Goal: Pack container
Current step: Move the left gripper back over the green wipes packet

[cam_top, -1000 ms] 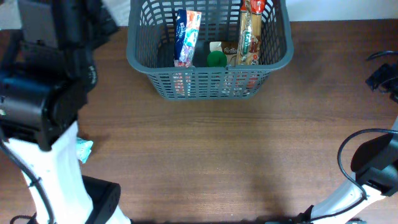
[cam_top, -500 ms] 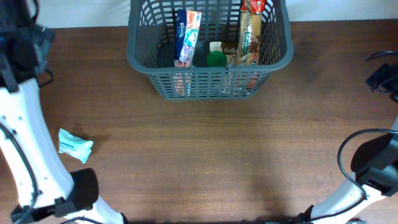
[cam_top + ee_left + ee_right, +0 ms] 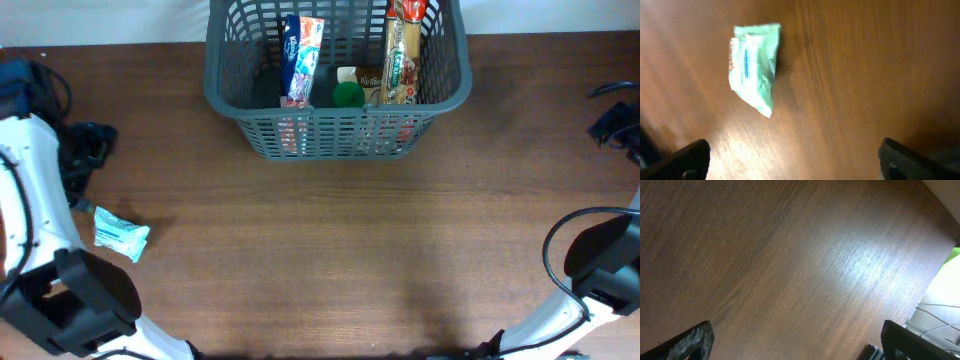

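Note:
The container, a dark grey slotted basket, stands at the table's far middle. Upright in it are a blue-white-red packet, a long tan-and-red package, a beige box and a green cap. A pale green packet lies flat on the wood at the left. In the left wrist view the pale green packet is ahead of my open left gripper, apart from it. My left gripper hangs near the left edge. My right gripper is open over bare wood.
The right arm's base rises at the right front edge, with dark parts and cables at the far right. The left arm's white link runs along the left edge. Brown wood table.
The left arm has come down along the left edge, uncovering the pale green packet. The right arm has not moved.

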### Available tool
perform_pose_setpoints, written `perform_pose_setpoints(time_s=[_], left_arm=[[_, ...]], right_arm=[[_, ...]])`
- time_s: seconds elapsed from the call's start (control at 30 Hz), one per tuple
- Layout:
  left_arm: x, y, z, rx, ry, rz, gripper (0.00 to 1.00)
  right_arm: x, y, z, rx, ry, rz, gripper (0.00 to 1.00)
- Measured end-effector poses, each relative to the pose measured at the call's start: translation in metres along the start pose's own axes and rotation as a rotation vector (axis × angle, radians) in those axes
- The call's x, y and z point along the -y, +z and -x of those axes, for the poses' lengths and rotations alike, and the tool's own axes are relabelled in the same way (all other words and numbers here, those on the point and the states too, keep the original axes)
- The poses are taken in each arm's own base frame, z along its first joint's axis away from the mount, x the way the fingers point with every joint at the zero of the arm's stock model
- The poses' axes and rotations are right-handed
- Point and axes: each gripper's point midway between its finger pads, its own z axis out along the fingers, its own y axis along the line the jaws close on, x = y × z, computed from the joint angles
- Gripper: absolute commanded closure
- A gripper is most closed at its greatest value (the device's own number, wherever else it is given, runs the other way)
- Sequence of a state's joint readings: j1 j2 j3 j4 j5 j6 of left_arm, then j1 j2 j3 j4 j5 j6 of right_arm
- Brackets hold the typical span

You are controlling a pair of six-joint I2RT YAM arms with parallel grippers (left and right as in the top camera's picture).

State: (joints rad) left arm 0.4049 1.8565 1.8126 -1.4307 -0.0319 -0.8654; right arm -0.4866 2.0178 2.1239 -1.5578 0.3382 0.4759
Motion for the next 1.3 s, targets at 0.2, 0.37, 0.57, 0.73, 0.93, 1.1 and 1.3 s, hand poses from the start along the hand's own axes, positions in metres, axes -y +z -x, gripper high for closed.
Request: perform_pose_setpoints(time_s=[0.2, 0.37, 0.57, 0.73, 0.93, 1.1, 1.3], left_arm=[[-0.015, 0.042, -0.023, -0.103, 0.127, 0.055, 0.01], [-0.033, 0.067, -0.031, -0.164, 0.138, 0.081, 0.01], [-0.047, 0.08, -0.023, -0.18, 0.101, 0.074, 0.01], [-0.044, 0.083, -0.008, -0.137, 0.09, 0.035, 0.01], [-0.045, 0.088, -0.005, -0.122, 0.095, 0.027, 0.01], [-0.044, 0.102, -0.004, -0.105, 0.095, 0.013, 0.01], [-0.046, 0.119, -0.007, -0.098, 0.095, 0.006, 0.01]], right_arm=[[0.0, 0.0, 0.0, 0.0, -0.001, 0.0, 0.01], [0.0, 0.0, 0.0, 0.0, 0.0, 0.0, 0.01], [0.0, 0.0, 0.0, 0.0, 0.0, 0.0, 0.01], [0.0, 0.0, 0.0, 0.0, 0.0, 0.0, 0.01], [0.0, 0.0, 0.0, 0.0, -0.001, 0.0, 0.01], [0.0, 0.0, 0.0, 0.0, 0.0, 0.0, 0.01], [0.0, 0.0, 0.0, 0.0, -0.001, 0.0, 0.01]])
